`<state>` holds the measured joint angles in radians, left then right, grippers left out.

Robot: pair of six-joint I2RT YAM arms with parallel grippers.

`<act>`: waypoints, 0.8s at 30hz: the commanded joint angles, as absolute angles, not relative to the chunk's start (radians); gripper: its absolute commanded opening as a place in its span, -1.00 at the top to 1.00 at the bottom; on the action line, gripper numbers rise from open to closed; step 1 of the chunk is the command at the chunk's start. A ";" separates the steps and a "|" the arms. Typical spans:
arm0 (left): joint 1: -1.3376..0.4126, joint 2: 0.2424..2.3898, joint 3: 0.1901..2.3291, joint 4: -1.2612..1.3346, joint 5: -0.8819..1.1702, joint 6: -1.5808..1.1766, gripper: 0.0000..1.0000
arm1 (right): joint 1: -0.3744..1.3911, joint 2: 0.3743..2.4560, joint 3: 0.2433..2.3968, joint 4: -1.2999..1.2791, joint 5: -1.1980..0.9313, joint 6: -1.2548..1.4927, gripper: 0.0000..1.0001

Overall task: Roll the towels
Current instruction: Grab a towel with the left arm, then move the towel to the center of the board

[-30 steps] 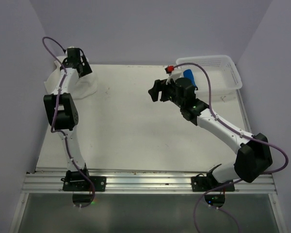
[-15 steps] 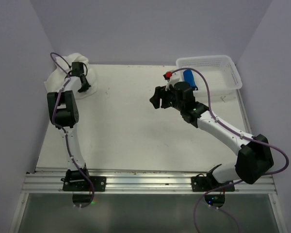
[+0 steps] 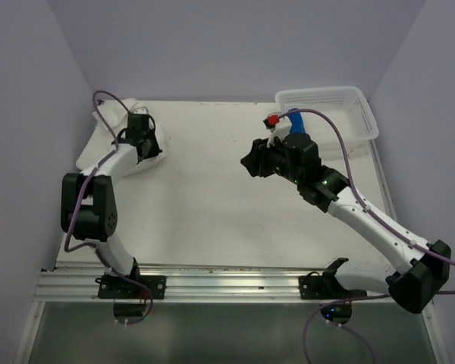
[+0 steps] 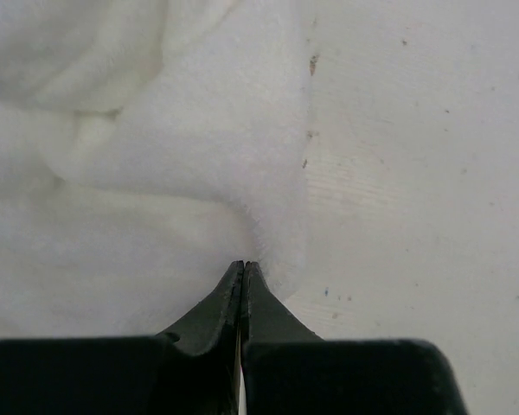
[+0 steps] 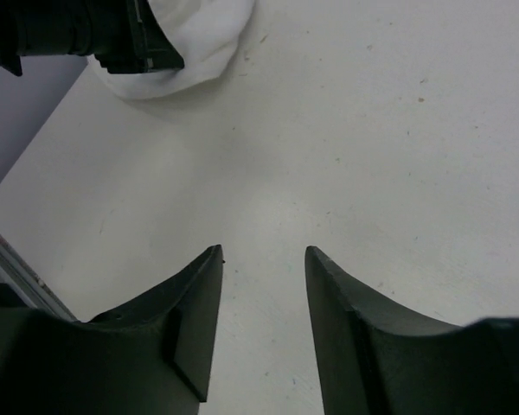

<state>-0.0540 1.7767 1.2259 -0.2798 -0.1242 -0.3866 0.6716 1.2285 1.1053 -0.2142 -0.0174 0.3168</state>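
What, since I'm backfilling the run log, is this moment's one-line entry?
left pincer: shut on white towel edge | right pincer: open, empty, above table

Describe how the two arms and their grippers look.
Both the left arm and the right arm have white links and black joints, with a purple cable looping along each. The left gripper and the right gripper have black, tapered fingers. A small red part sits by the right wrist.
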 commanded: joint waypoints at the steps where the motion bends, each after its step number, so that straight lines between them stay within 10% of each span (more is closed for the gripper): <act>1: -0.060 1.659 1.161 -0.225 -0.104 -0.411 1.00 | 0.673 1.118 1.121 -0.301 0.032 0.341 0.15; 22: -0.666 1.281 1.071 -0.157 0.024 -0.348 1.00 | 0.675 1.023 1.049 -0.380 0.089 0.399 0.05; 24: -0.676 1.292 1.054 -0.143 0.044 -0.350 0.50 | 0.675 1.017 1.040 -0.377 0.113 0.410 0.03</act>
